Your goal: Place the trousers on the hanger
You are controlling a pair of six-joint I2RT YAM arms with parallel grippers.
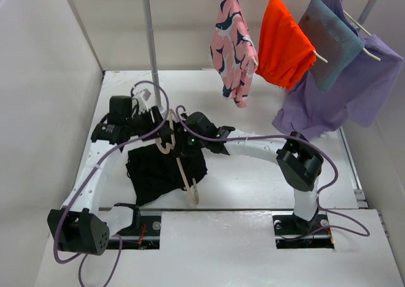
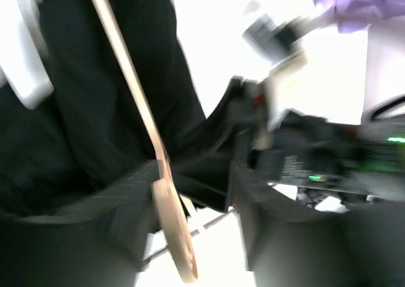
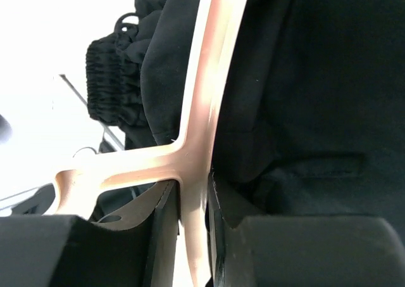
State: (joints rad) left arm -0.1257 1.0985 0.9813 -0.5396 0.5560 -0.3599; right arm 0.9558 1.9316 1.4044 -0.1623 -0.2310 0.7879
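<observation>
Trousers (image 1: 158, 170) lie bunched on the table (image 1: 253, 179) between the arms, beneath the wooden hanger (image 1: 185, 173). The right gripper (image 3: 193, 236) is clamped on the hanger at its junction, probably to steady it while the cloth is arranged. The left gripper (image 2: 193, 217) has its jaws apart around one hanger end, and blur hides any contact. From above, the hook shows between the wrists.

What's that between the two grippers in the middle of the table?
The pale wooden hanger, black trousers beneath it. The top view shows it between left gripper and right gripper, which clamps it in the right wrist view.
</observation>
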